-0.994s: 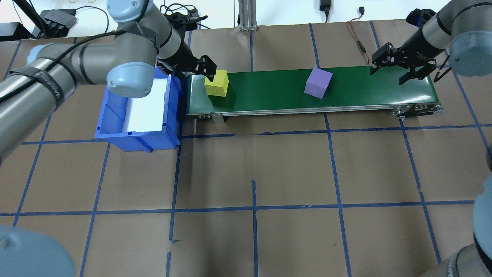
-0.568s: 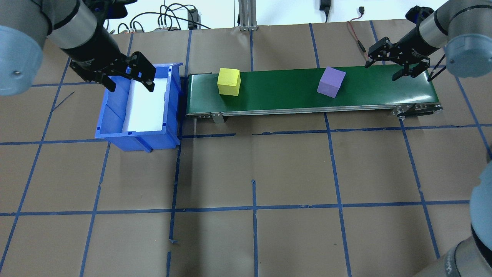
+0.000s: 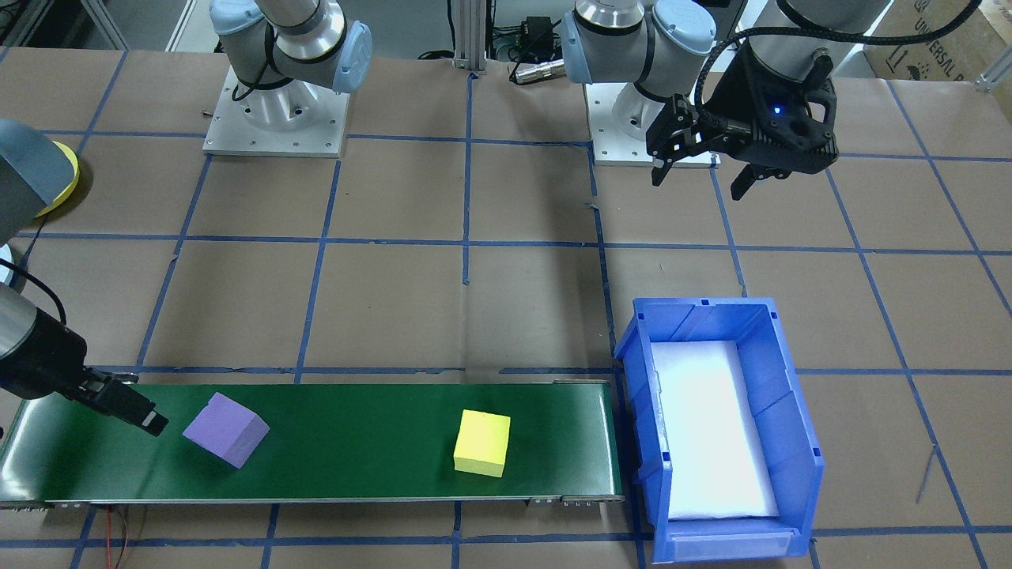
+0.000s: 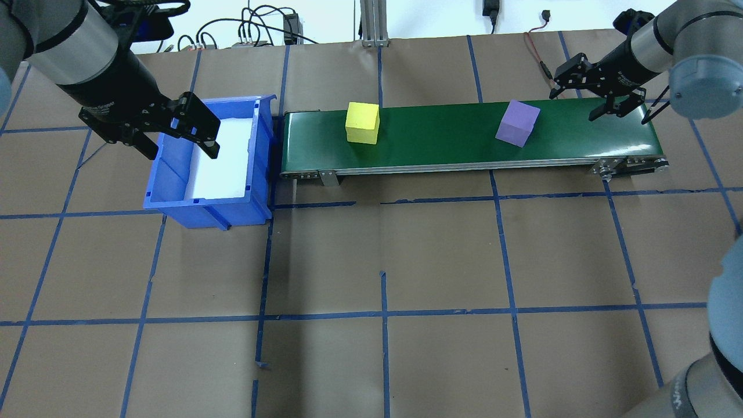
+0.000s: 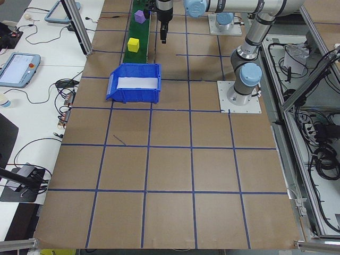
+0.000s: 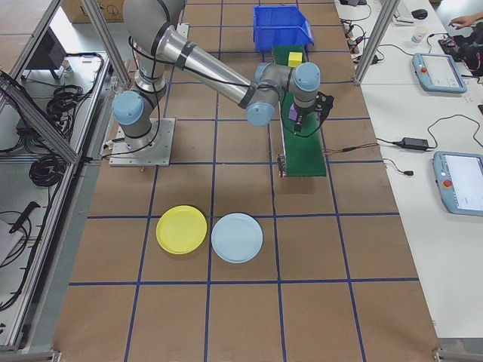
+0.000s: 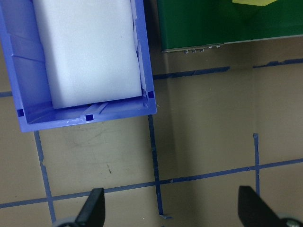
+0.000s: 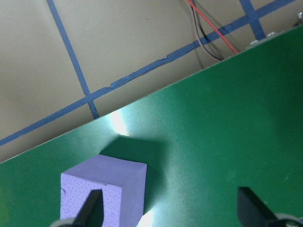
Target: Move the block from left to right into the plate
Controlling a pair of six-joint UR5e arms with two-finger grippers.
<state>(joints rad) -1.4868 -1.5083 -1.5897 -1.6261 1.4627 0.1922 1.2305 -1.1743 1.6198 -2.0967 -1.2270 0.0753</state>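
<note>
From where I stand, the table (image 4: 441, 255) is covered in brown paper marked into squares with blue tape. Along its far side a green conveyor belt (image 4: 453, 139) lies flat, with a blue bin (image 4: 174, 186) lined in white just beside its left end. Desks with tablets and cables run along the room's edge.

The left hand (image 4: 174, 134) hangs over the bare table in front of the bin, fingers spread wide, holding nothing. The right hand (image 4: 593, 93) hovers over the belt's right end, also spread open and empty; its wrist camera shows the purple block (image 8: 102, 194) just ahead of the fingertips, not touched.

The purple block (image 4: 517, 123) sits tilted on the belt, near the right hand. The yellow block (image 4: 362, 122) rests squarely on the belt toward the bin end, well apart from both hands.

The yellow plate (image 6: 181, 229) lies on the table well away from the belt, touching or just beside a pale blue plate (image 6: 237, 237). Both plates carry nothing.
</note>
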